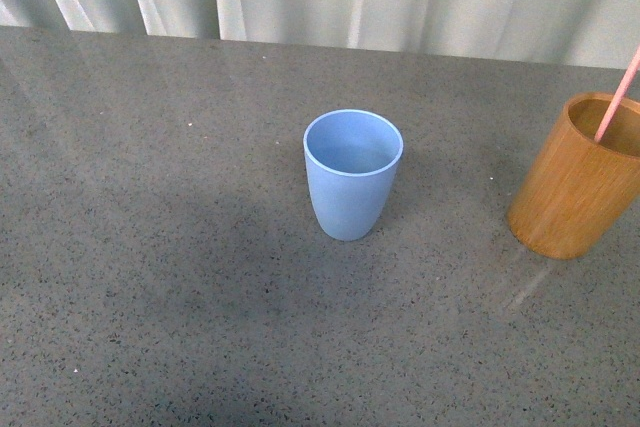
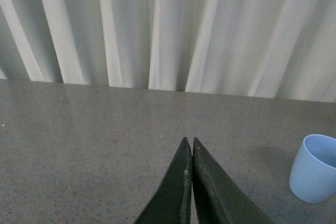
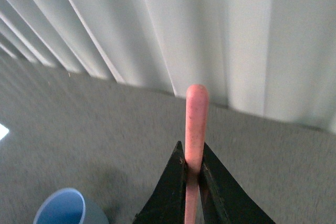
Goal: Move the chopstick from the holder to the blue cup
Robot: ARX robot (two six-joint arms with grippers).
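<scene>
Right gripper (image 3: 192,153) clenched on chopstick (image 3: 196,114); chopstick leaning in holder (image 1: 575,182), right of blue cup (image 1: 352,182) on surface (image 1: 150,247). Left gripper (image 2: 189,141) pressed closed, tips touching.

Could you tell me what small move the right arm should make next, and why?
Probably lift straight up: the right gripper is shut on the chopstick, whose lower end sits inside the holder, with the blue cup standing apart to its left.

The right end effector (image 3: 192,156) pinches the pink chopstick (image 3: 196,119), its rounded tip jutting past the fingertips, above the grey desk (image 3: 94,129) where the blue cup (image 3: 65,211) stands, partly cropped.
</scene>
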